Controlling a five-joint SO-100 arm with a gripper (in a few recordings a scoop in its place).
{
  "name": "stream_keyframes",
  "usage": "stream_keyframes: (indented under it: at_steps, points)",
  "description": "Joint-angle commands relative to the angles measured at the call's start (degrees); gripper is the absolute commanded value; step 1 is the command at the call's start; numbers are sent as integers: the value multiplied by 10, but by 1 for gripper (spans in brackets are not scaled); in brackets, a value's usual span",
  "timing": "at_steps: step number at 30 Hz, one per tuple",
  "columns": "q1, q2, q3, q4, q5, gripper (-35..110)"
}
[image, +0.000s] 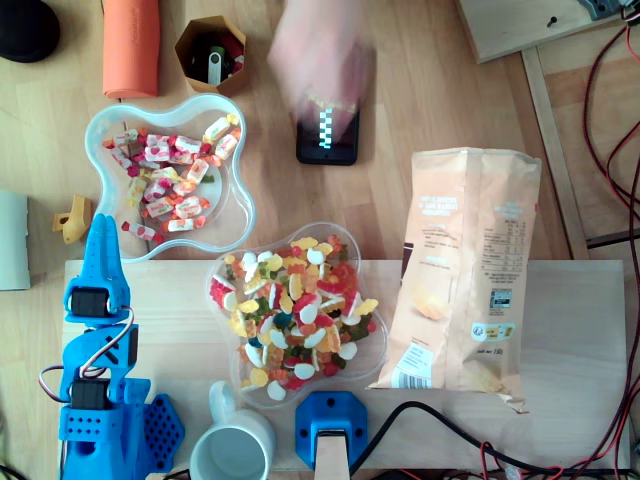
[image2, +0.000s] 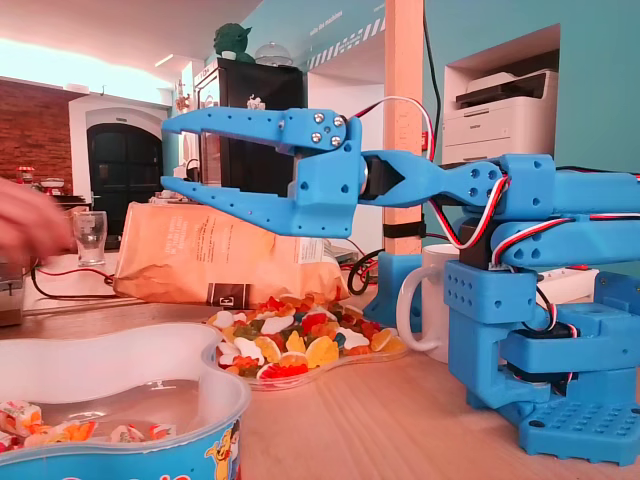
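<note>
The blue arm is lying folded low at the lower left of the overhead view. Its forearm is stretching level across the fixed view from right to left. The end effector (image2: 170, 155) is hanging above the desk (image: 450, 100) with its jaws partly open, one above the other, and is gripping nothing. In the overhead view the end effector (image: 101, 235) is pointing toward the top of the frame. Its tip is sitting just beside the lower left rim of the bowl of wrapped sweets (image: 165, 180), which is taking up the upper left of that view. In the fixed view this bowl of wrapped sweets (image2: 130, 400) is lying at the lower left, below and in front of the open jaws.

A clear dish of gummies (image: 295, 310) is resting at the centre of the overhead view, touching the bowl's lower right edge. A crisp bag (image: 470, 270) is lying to its right. A white mug (image: 235, 445) is standing at the bottom edge beside the arm's base. At the top, a person's blurred hand (image: 320, 55) is hovering over a phone (image: 327, 135).
</note>
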Motion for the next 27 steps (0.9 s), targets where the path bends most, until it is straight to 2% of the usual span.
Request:
stream_keyframes:
  at_steps: [1,9,22,27]
  points:
    - [5,9,20,-21,18,15]
    - [-8,20,13,-29,20,15]
    - [-191,20,-14,-23,11,15]
    - [-222,8,-34,-4,12,15]
